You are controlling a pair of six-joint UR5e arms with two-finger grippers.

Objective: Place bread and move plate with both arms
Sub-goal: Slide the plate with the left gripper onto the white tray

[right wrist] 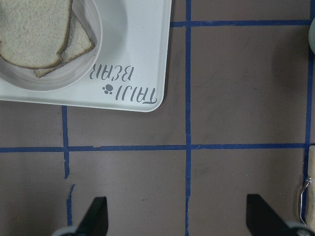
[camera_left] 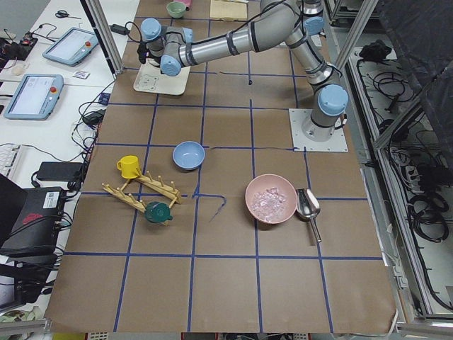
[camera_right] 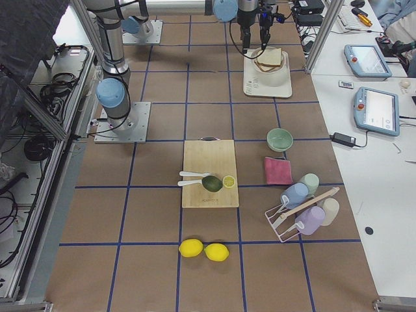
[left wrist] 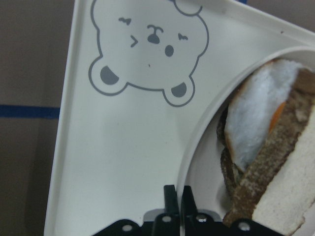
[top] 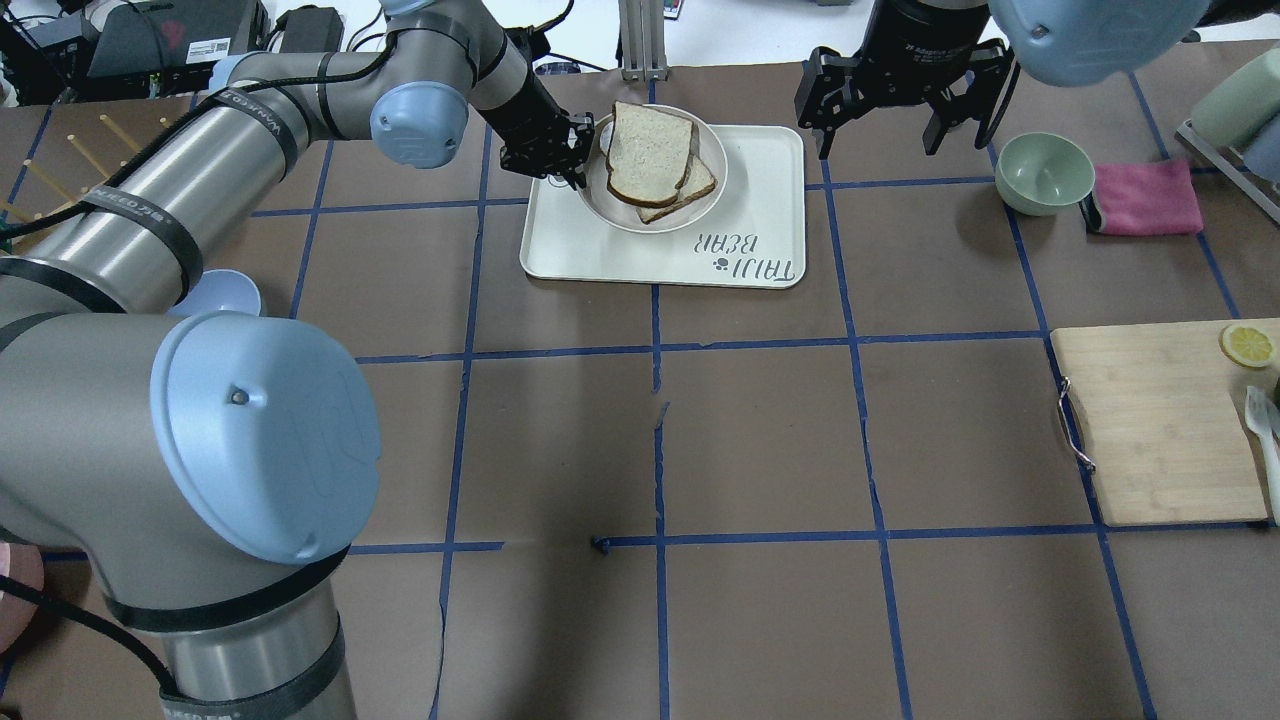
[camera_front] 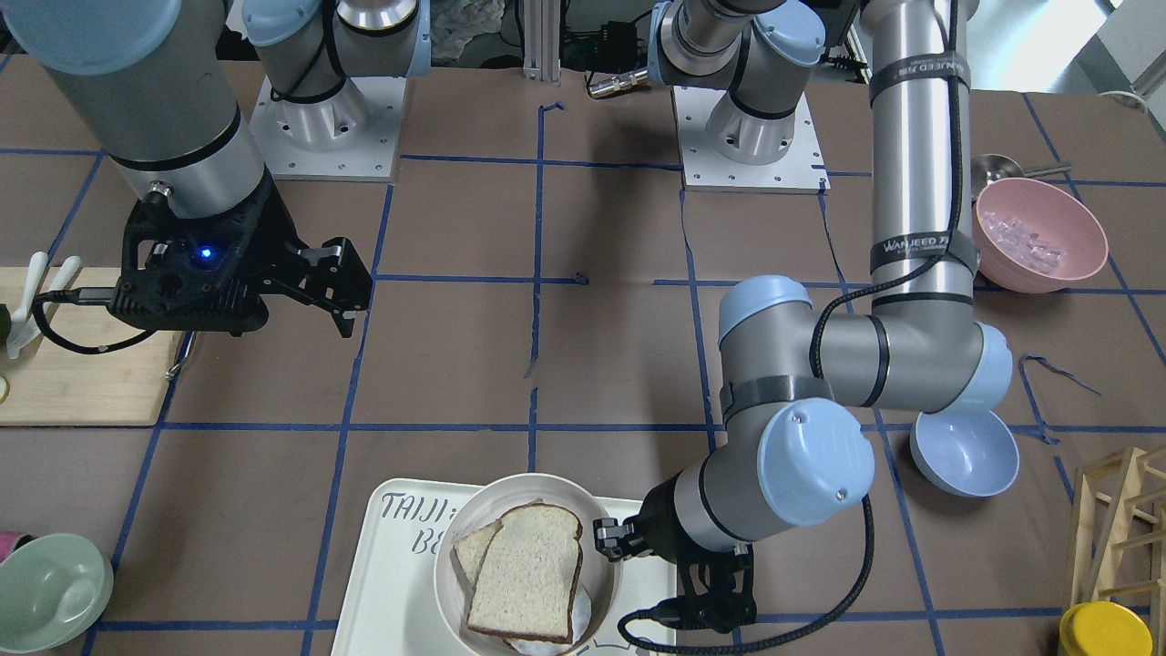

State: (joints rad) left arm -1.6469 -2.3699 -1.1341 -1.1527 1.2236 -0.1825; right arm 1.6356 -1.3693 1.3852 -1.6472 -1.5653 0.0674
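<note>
The bread (top: 648, 152) is a dark-crusted slice that lies on top of a second slice (top: 697, 188) in the round off-white plate (top: 716, 160). The plate is held just above the white "TAIJI BEAR" tray (top: 760, 215). My left gripper (top: 572, 158) is shut on the plate's rim on the robot's left side. The left wrist view shows its fingertips (left wrist: 170, 195) pinched on the rim (left wrist: 189, 152), with the bread (left wrist: 290, 162) beside them. My right gripper (top: 882, 135) is open and empty, hanging above the table just right of the tray. The front view shows the plate (camera_front: 537, 483) and bread (camera_front: 528, 569).
A pale green bowl (top: 1043, 170) and a pink cloth (top: 1145, 197) lie right of the tray. A wooden cutting board (top: 1160, 420) with a lemon half (top: 1246, 345) is at the right edge. A blue bowl (camera_front: 966, 451) and a pink bowl (camera_front: 1038, 232) are on the robot's left side.
</note>
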